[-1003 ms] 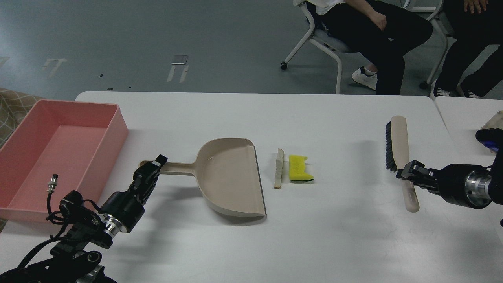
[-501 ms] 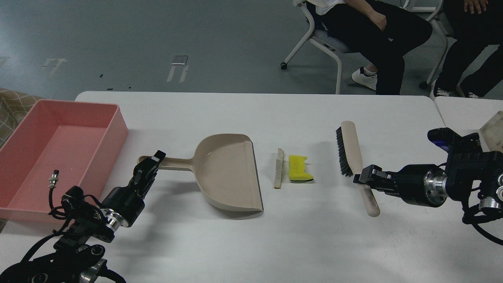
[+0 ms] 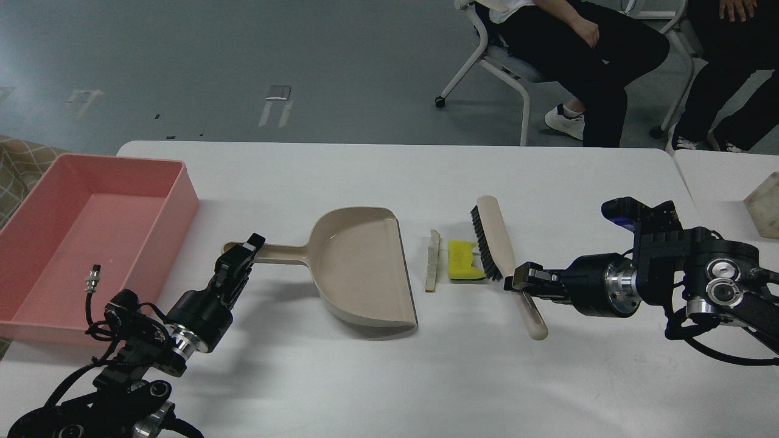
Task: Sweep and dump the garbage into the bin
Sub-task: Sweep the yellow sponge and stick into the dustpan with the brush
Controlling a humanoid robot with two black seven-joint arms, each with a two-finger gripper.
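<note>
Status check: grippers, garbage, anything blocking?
Left gripper shut on dustpan handle. Right gripper shut on brush, bristles at sponge piece. Pale strip next, before pan mouth. Path clear; bin far left.

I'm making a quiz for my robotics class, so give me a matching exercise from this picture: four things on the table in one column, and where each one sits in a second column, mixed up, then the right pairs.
Things:
1. bin
2. dustpan
3. yellow sponge piece
4. brush

Places:
A. touching the brush bristles, right of the pale strip
B. far left of the table
C. handle held in the right gripper
D. open mouth facing the scraps, handle held in the left gripper

Pairs: 1-B, 2-D, 3-A, 4-C
</note>
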